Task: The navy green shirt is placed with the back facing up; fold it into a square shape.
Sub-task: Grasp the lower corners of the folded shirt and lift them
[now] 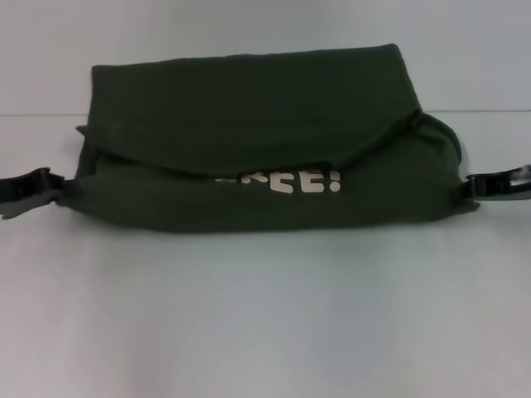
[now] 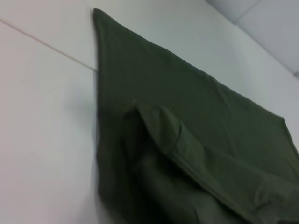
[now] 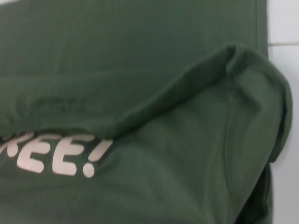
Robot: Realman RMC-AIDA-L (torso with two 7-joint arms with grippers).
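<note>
My left gripper point(image 1: 58, 189) and right gripper point(image 1: 474, 184) each pinch an end of the soft dark olive-green shirt point(image 1: 265, 141), its long axis spanning between them.

White, smooth tabletop point(image 1: 265, 315) on all sides, spread wide and bare on the near side of the left gripper point(image 1: 29, 192) and the right gripper point(image 1: 498, 184). Past both of them, on the far side, a thin grey seam point(image 1: 41, 114) drawn straight across the white surface. Lit softly and evenly, with a faint sheen.
</note>
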